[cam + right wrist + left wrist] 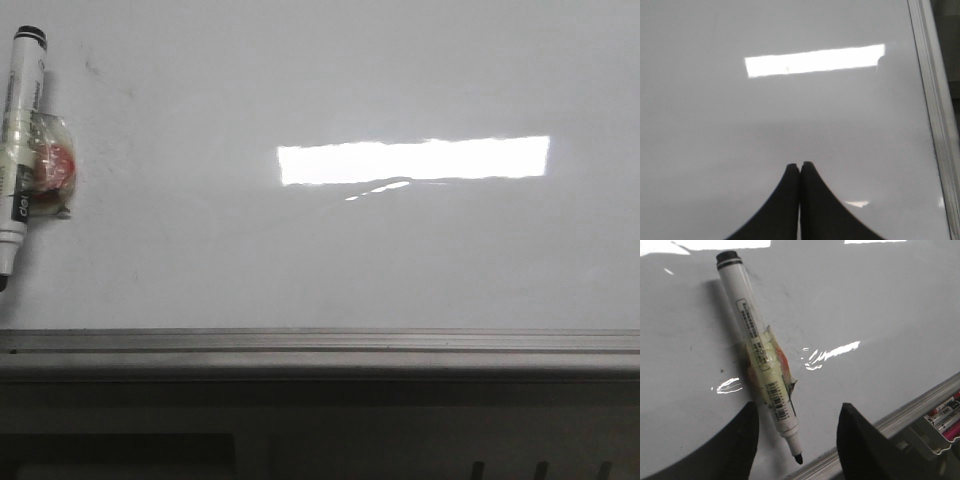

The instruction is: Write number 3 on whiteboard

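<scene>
The whiteboard (350, 260) is glossy white with a grey metal edge strip (320, 342) and a bright light patch. No number 3 shows on it. A white marker (22, 150) with a black cap end and taped red-and-clear wrap lies at its left, bare black tip toward the edge strip. In the left wrist view the marker (760, 360) lies between and beyond my open left gripper (799, 422), untouched. My right gripper (800, 166) is shut and empty above bare board (790, 115). Neither gripper shows in the front view.
A tray with several spare markers (942, 415) sits beyond the board's edge strip in the left wrist view. The board's metal edge (930, 100) runs along one side of the right wrist view. Faint smudges mark the board near the marker (100, 72).
</scene>
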Available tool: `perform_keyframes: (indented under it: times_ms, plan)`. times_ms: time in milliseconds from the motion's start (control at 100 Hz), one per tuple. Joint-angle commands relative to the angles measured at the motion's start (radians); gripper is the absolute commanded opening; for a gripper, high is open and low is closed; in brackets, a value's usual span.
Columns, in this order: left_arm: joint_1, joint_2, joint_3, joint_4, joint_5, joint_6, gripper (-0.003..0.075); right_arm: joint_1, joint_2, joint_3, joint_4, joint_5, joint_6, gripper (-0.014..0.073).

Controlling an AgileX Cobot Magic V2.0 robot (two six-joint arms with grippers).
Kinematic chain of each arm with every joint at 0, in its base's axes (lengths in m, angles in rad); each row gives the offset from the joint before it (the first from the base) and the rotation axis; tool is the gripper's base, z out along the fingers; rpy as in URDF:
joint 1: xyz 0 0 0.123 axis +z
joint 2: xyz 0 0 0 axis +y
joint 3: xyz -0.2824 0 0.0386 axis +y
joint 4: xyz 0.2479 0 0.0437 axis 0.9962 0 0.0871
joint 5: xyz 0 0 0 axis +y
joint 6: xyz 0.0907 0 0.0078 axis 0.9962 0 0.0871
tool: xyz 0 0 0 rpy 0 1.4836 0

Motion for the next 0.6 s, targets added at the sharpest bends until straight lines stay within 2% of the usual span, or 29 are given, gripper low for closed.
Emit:
perform_keyframes:
  times_ms: [0, 410, 590]
  plan:
    - [-0.012, 0.058, -0.032, -0.031, -0.129, -0.002, 0.0337, -0.005, 0.021, -0.039, -0.001, -0.086, -0.008, -0.0054]
    - [-0.013, 0.254, -0.032, -0.072, -0.263, -0.004, 0.0337, -0.005, 0.021, -0.039, -0.001, -0.088, -0.008, -0.0054]
    - [-0.013, 0.297, -0.032, -0.085, -0.274, -0.008, 0.0322, -0.005, 0.021, -0.039, -0.001, -0.089, -0.008, -0.0054]
